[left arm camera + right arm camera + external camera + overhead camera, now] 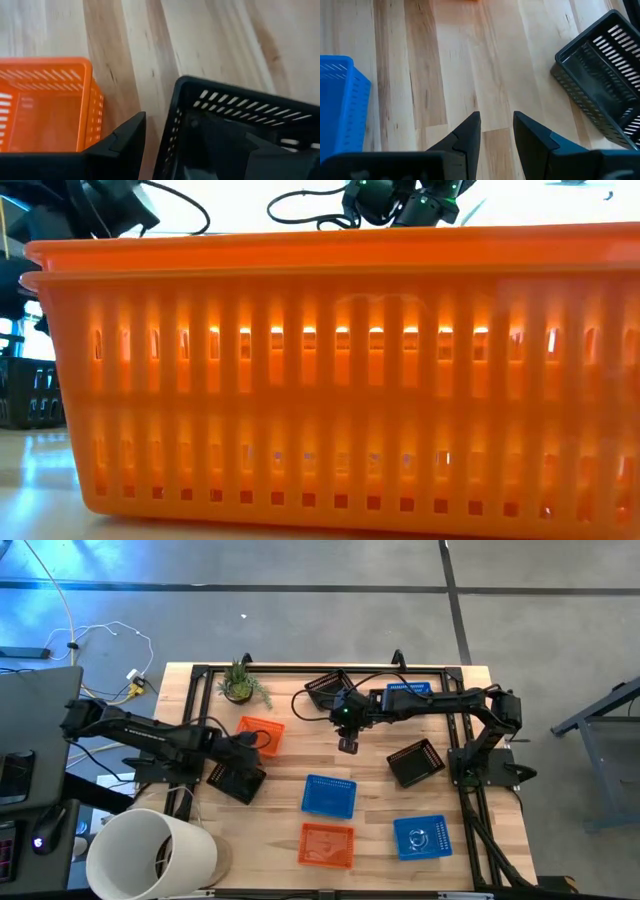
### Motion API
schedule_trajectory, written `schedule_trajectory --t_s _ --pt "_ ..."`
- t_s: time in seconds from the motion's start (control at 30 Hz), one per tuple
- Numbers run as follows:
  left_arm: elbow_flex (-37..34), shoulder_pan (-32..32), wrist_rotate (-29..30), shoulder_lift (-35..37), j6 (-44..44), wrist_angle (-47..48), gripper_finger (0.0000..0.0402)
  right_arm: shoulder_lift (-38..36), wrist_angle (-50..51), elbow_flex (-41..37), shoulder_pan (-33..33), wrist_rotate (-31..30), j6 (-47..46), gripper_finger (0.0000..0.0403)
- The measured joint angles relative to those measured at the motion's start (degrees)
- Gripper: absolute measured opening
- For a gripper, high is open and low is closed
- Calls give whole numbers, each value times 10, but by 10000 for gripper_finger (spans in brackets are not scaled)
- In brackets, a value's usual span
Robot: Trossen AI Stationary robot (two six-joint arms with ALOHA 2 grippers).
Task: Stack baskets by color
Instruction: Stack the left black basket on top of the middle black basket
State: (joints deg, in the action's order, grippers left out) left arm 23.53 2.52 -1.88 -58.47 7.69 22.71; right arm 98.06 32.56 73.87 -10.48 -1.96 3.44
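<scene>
My left gripper (240,762) hangs open over a black basket (232,780) near the table's left edge. In the left wrist view one finger (125,142) stands outside the left wall (172,125) of this black basket (240,107) and the other inside; I cannot tell whether they touch it. An orange basket (260,733) sits just beyond it. My right gripper (348,747) hangs open over bare wood mid-table, nothing between its fingers (496,116). Other baskets rest flat on the table: black (415,761), black (328,690), blue (328,795), blue (420,837), blue (410,690), orange (325,843).
A big white bucket (150,855) lies at the near left corner. A small potted plant (240,685) stands at the far left. The low view is filled by an orange basket (330,380). Bare wood lies between the orange and blue baskets mid-table.
</scene>
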Motion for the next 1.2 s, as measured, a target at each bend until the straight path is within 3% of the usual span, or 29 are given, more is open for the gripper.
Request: schedule_trajectory --t_s 0.3,0.7,1.2 --pt "11 0 13 -42 -39 0 157 0 10 0 0 22 -8 103" --pt "14 0 7 -53 -96 9 8 0 45 0 12 22 -34 103" --pt "49 1 8 -53 -197 -2 1 0 45 0 38 11 -35 103"
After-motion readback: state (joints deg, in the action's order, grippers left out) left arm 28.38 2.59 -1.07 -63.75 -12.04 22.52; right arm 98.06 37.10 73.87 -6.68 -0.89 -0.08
